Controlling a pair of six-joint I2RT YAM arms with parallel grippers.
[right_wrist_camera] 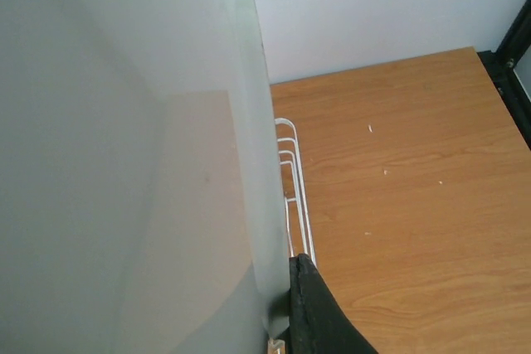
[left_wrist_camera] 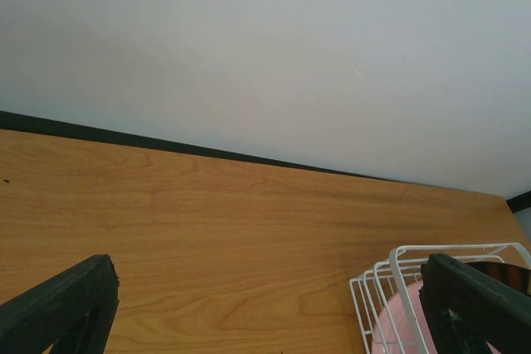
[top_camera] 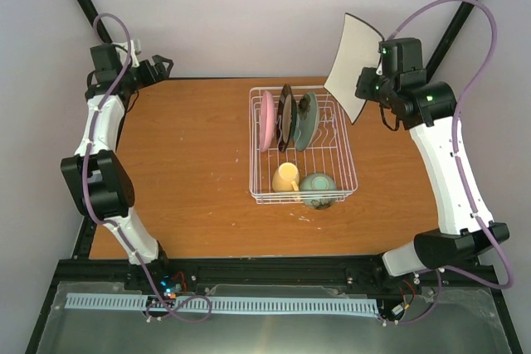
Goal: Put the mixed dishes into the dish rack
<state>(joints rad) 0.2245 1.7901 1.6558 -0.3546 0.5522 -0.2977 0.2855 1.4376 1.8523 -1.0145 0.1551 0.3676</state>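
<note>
right gripper (top_camera: 369, 87) pinching the cream square plate (top_camera: 353, 60); plate up in the air, by the far right corner of the dish rack (top_camera: 345, 143) | left gripper (top_camera: 156, 68) spread wide; at the far left of the table (top_camera: 191, 172) | yellow mug (top_camera: 286, 178) and green bowl (top_camera: 318, 186) sit in the rack

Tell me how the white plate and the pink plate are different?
The white plate is square; the pink plate is round. The white plate is up in the air, held by the right tool; the pink plate stands in the rack. The white plate is alone; the pink plate has other dishes beside it. Both are plates turned on edge.
</note>
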